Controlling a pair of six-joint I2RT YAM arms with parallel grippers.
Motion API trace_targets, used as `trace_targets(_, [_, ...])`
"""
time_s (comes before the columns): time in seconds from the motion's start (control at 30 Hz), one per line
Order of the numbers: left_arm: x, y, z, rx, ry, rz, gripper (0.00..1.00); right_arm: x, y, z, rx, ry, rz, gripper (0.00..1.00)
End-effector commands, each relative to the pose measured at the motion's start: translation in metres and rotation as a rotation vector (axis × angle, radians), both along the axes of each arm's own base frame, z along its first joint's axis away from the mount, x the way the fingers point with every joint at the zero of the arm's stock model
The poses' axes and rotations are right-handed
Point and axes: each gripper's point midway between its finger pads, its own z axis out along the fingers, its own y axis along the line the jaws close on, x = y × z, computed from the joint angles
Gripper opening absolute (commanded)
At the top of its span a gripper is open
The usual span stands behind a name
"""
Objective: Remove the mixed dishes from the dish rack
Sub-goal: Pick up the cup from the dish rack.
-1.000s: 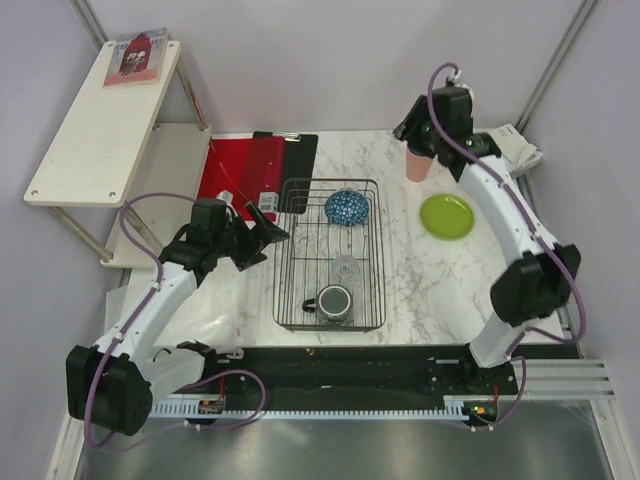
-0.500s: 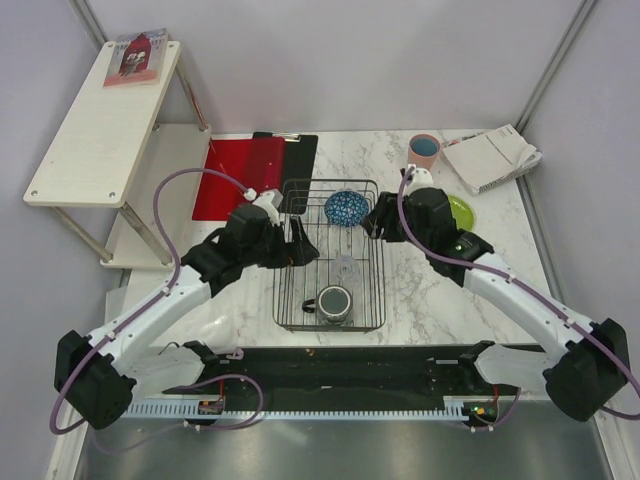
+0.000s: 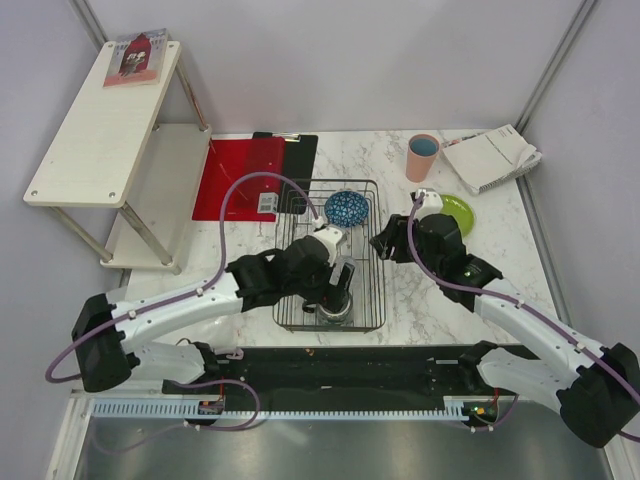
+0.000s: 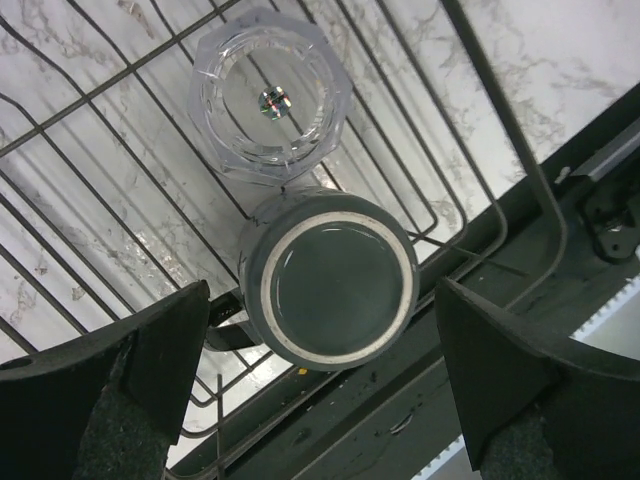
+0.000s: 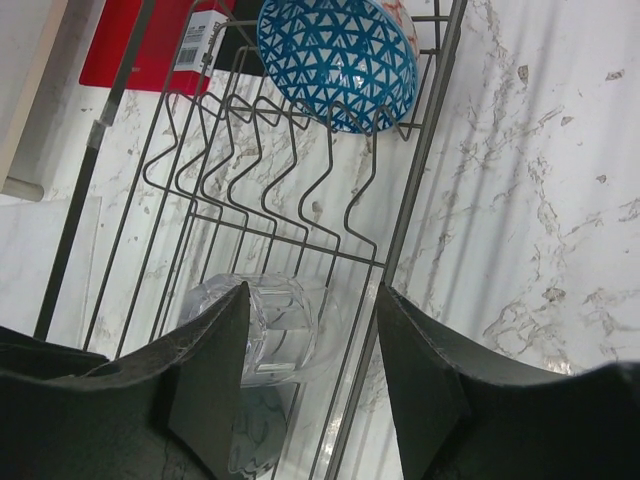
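Observation:
The black wire dish rack point(image 3: 379, 262) holds a blue patterned bowl point(image 3: 346, 207) at the back, a clear glass point(image 4: 270, 100) in the middle and a dark grey mug point(image 4: 335, 280) at the front. My left gripper point(image 4: 325, 370) hangs open directly over the mug, one finger on each side of it. My right gripper point(image 5: 315, 370) is open at the rack's right rim, facing the glass point(image 5: 265, 325) and the bowl point(image 5: 335, 60). The salmon-pink cup point(image 3: 422, 157) and the lime-green plate point(image 3: 460, 212) stand on the table to the right of the rack.
A red clipboard point(image 3: 250, 170) lies left of the rack's back end. An open booklet point(image 3: 490, 158) sits at the back right. A wooden shelf unit point(image 3: 100, 120) with a book point(image 3: 137, 55) stands at the left. The table's front edge runs close in front of the mug.
My left arm swung right from beside the rack to over the mug. My right gripper left the pink cup at the back and came down to the rack's right rim.

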Motion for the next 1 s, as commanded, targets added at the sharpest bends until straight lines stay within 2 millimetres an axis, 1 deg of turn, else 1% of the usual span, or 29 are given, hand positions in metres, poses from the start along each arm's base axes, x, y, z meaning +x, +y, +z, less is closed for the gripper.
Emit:
trace_targets(0.0, [0.017, -0.003, 0.003, 0.063, -0.061, 0.050, 0.99, 0.004, 0.004, 0.026, 0.032, -0.097, 0.014, 0.61])
trace_targets(0.03, [0.021, -0.006, 0.006, 0.058, -0.069, 0.056, 0.99, 0.004, 0.003, 0.027, 0.031, -0.103, 0.016, 0.61])
trace_targets(0.1, [0.029, -0.009, 0.006, 0.073, -0.091, 0.075, 0.99, 0.003, 0.002, 0.033, 0.037, -0.118, 0.010, 0.61])
trace_targets(0.13, [0.034, -0.013, 0.012, 0.065, -0.106, 0.083, 0.99, 0.003, 0.001, 0.034, 0.038, -0.125, 0.011, 0.61])
trace_targets(0.17, [0.038, -0.017, 0.007, 0.086, -0.105, 0.088, 0.99, 0.002, -0.001, 0.036, 0.042, -0.132, 0.008, 0.61])
trace_targets(0.2, [0.044, -0.018, 0.007, 0.097, -0.117, 0.103, 0.99, 0.002, -0.001, 0.038, 0.045, -0.135, 0.006, 0.61])
trace_targets(0.23, [0.048, -0.023, 0.013, 0.087, -0.127, 0.108, 1.00, 0.001, -0.001, 0.039, 0.048, -0.139, 0.006, 0.61])
trace_targets(0.27, [0.051, -0.026, 0.011, 0.095, -0.130, 0.116, 0.99, 0.000, -0.001, 0.042, 0.056, -0.144, 0.006, 0.61])
trace_targets(0.3, [0.057, -0.028, 0.004, 0.117, -0.128, 0.141, 0.99, -0.001, -0.002, 0.042, 0.059, -0.145, 0.005, 0.61])
trace_targets(0.37, [0.063, -0.036, 0.005, 0.113, -0.131, 0.158, 0.99, -0.002, -0.001, 0.044, 0.069, -0.146, 0.010, 0.61])
trace_targets(0.4, [0.067, -0.041, 0.000, 0.122, -0.125, 0.163, 1.00, -0.003, -0.001, 0.044, 0.071, -0.145, 0.012, 0.61])
trace_targets(0.47, [0.070, -0.046, -0.005, 0.132, -0.120, 0.168, 0.99, -0.004, -0.002, 0.043, 0.069, -0.146, 0.010, 0.61])
trace_targets(0.53, [0.075, -0.051, -0.017, 0.159, -0.110, 0.172, 0.99, -0.005, -0.003, 0.041, 0.063, -0.143, 0.010, 0.61])
trace_targets(0.63, [0.080, -0.052, -0.033, 0.192, -0.087, 0.186, 0.99, -0.006, -0.004, 0.041, 0.060, -0.146, 0.008, 0.61])
trace_targets(0.73, [0.084, -0.049, -0.041, 0.201, -0.069, 0.208, 0.98, -0.005, -0.006, 0.037, 0.048, -0.141, 0.001, 0.61])
trace_targets(0.77, [0.085, -0.047, -0.043, 0.205, -0.067, 0.215, 0.97, -0.005, -0.006, 0.036, 0.047, -0.139, 0.001, 0.61])
trace_targets(0.8, [0.086, -0.045, -0.045, 0.208, -0.065, 0.222, 0.93, -0.005, -0.007, 0.035, 0.042, -0.137, -0.001, 0.61])
trace_targets(0.87, [0.087, -0.044, -0.043, 0.202, -0.068, 0.226, 0.88, -0.004, -0.007, 0.034, 0.040, -0.136, -0.005, 0.61])
trace_targets(0.9, [0.087, -0.041, -0.045, 0.208, -0.068, 0.229, 0.82, -0.004, -0.007, 0.034, 0.042, -0.135, -0.008, 0.61])
trace_targets(0.97, [0.088, -0.039, -0.043, 0.209, -0.074, 0.235, 0.73, -0.003, -0.006, 0.036, 0.046, -0.135, -0.007, 0.61])
